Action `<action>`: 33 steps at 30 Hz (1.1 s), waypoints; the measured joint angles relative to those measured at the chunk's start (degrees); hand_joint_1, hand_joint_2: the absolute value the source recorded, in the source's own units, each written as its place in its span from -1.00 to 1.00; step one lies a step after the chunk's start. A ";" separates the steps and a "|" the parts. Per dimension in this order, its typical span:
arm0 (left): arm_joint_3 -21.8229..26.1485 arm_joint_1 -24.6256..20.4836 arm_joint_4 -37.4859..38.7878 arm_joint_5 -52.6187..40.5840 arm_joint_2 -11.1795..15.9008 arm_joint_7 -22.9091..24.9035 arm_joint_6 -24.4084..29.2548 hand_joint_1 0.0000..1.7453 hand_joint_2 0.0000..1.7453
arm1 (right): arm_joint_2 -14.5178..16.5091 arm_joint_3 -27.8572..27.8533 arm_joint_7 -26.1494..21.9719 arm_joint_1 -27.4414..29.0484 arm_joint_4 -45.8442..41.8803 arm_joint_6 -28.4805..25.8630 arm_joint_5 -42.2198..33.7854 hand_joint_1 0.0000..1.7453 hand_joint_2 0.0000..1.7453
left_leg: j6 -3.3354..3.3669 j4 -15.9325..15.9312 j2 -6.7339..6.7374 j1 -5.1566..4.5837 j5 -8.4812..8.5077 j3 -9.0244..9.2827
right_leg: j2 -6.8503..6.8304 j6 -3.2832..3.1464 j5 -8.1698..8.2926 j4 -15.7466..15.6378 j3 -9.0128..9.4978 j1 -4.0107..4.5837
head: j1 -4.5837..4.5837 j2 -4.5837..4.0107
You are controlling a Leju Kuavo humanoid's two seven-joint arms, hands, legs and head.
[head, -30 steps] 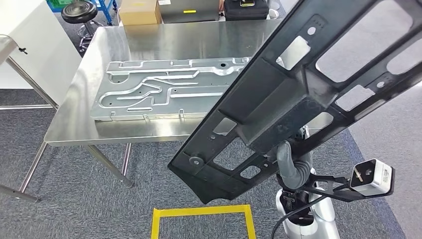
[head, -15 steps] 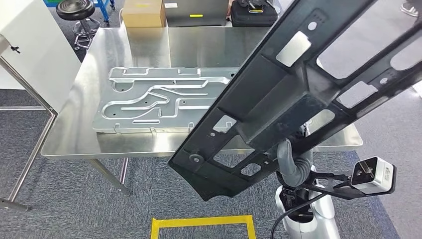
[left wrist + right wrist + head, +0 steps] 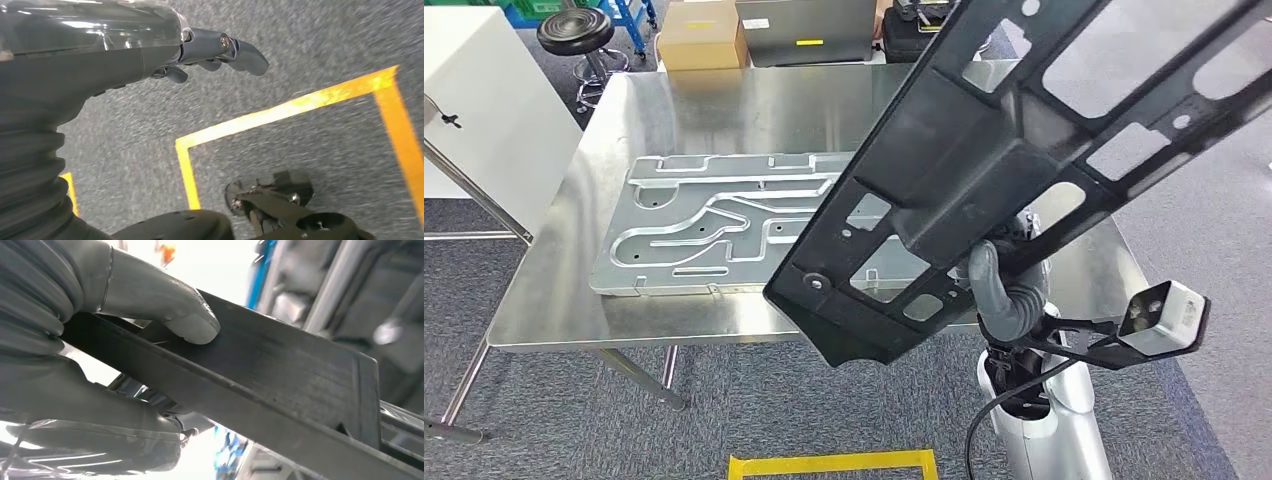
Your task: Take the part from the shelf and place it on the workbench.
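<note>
A long black frame part (image 3: pixel 1024 150) with several cut-out windows slants across the head view, its lower end over the front edge of the steel workbench (image 3: pixel 554 300). My right hand (image 3: pixel 1002 290) grips it from below; up close the thumb (image 3: pixel 165 300) presses on the part's black edge (image 3: pixel 280 375). My left hand (image 3: pixel 215 52) hangs over the carpet, fingers loosely curled, holding nothing.
A flat silver stamped panel (image 3: pixel 714 220) lies on the workbench. A white cabinet (image 3: pixel 474 110) stands at the left; a stool (image 3: pixel 576 30), a cardboard box (image 3: pixel 702 40) and cases sit behind. Yellow tape (image 3: pixel 834 465) marks the grey carpet.
The whole view has shifted: the workbench now sits lower and nearer in the picture. The black part stays in my right hand, its lower end now overlapping the bench's front edge.
</note>
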 joint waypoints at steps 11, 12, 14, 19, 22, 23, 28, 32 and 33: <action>0.01 -3.22 0.00 -1.48 -0.01 0.27 0.27 -1.00 1.00 | -3.79 12.40 11.31 -48.83 36.52 -20.72 82.37 1.00 1.00 | 2.58 -15.68 0.54 -0.03 10.80 3.22 | 0.49 2.66 -2.22 3.31 -1.64 -0.21 | 0.02 0.00; 0.04 -3.38 0.00 -1.09 -0.02 0.06 0.19 -1.00 1.00 | -3.80 13.22 11.49 -50.59 38.48 -20.72 83.47 1.00 1.00 | 2.66 -15.70 0.46 -0.03 10.85 3.21 | 0.38 2.76 -2.69 4.00 -1.90 -0.25 | 0.02 0.00; 0.07 -3.43 0.00 -0.91 -0.02 -0.04 0.15 -1.00 1.00 | -3.80 13.44 11.57 -51.15 39.05 -20.72 83.88 1.00 1.00 | 2.69 -15.70 0.42 -0.03 10.86 3.20 | 0.35 2.80 -2.93 4.38 -2.06 -0.25 | 0.02 0.00; 4.68 -3.51 0.00 7.10 -0.08 -5.19 -1.87 -1.00 1.00 | -2.41 21.73 12.67 -61.00 56.54 -21.85 91.47 1.00 1.00 | 2.76 -15.63 -0.45 -0.03 10.33 3.93 | 0.19 2.85 -3.78 11.76 -6.62 -0.37 | 0.00 0.00; 8.80 -3.34 0.00 10.58 -0.33 -9.05 -2.39 -1.00 1.00 | -0.19 27.06 12.69 -64.92 68.90 -23.67 92.88 1.00 1.00 | 2.20 -15.56 -0.91 -0.21 9.48 4.70 | 0.09 1.77 2.00 3.19 -4.12 0.19 | 0.00 0.00; 9.24 -3.29 0.00 10.61 -0.40 -9.21 -2.30 -1.00 1.00 | 0.29 27.67 12.68 -65.28 70.57 -24.02 92.88 1.00 1.00 | 1.97 -15.56 -0.92 -0.24 9.37 4.64 | 0.10 1.55 2.27 1.75 -3.62 0.40 | 0.01 0.00; 10.53 -3.11 0.00 10.59 -0.49 -9.49 -2.03 -1.00 1.00 | 1.65 29.60 12.66 -66.55 75.57 -24.61 92.95 1.00 1.00 | 0.67 -12.37 -0.58 -0.22 6.95 3.30 | -0.08 0.42 2.13 0.09 -2.55 0.00 | -0.01 0.00; 10.91 -2.93 0.00 11.00 -0.51 -9.69 -2.04 -1.00 1.00 | 2.61 30.78 12.52 -67.07 78.09 -24.70 93.26 1.00 1.00 | -0.17 0.13 -0.31 0.33 2.65 -3.01 | -0.03 -0.05 1.73 0.01 -2.00 0.01 | 0.00 0.00; 11.12 -2.88 0.00 11.37 -0.51 -9.76 -2.35 -1.00 1.00 | 2.88 31.13 12.47 -66.93 78.79 -24.72 93.47 1.00 1.00 | -0.34 -0.01 -0.22 0.47 3.59 -3.26 | 0.02 0.03 1.59 0.08 -1.87 -0.01 | 0.00 0.00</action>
